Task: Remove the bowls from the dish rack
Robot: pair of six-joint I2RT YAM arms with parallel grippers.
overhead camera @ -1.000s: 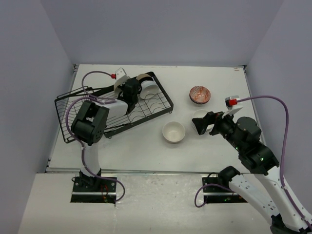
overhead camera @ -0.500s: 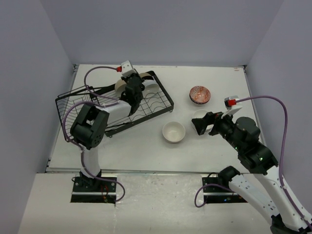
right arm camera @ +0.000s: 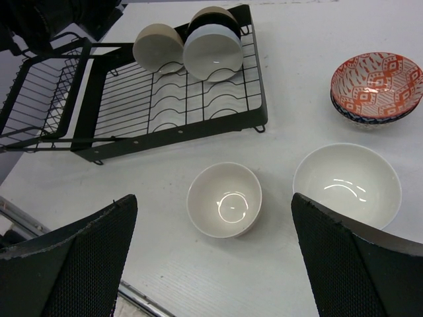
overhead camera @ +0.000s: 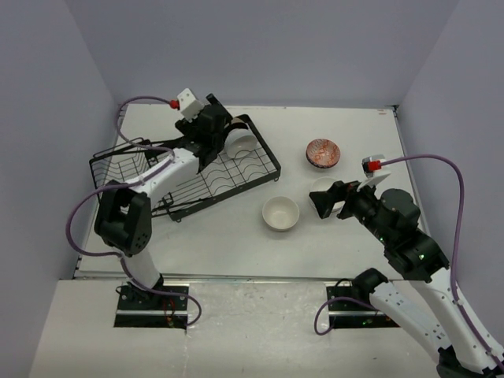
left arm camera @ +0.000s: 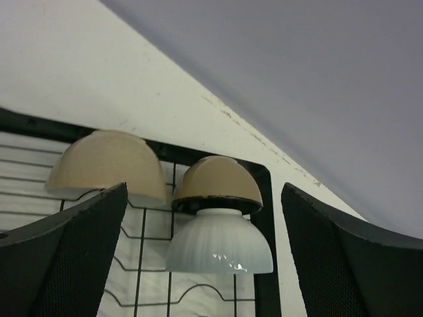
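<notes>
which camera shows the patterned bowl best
The right wrist view: the patterned bowl is close, and its red-and-white inside is plain to see. The top view shows the same bowl small and far off. The left wrist view misses it.

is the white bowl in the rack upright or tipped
Tipped: the white bowl stands on its rim in the rack's slots, its empty inside facing sideways.

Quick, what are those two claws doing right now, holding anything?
Left gripper: open, empty, facing the bowls in the dish rack.
Right gripper: open, empty, above the table.
</notes>
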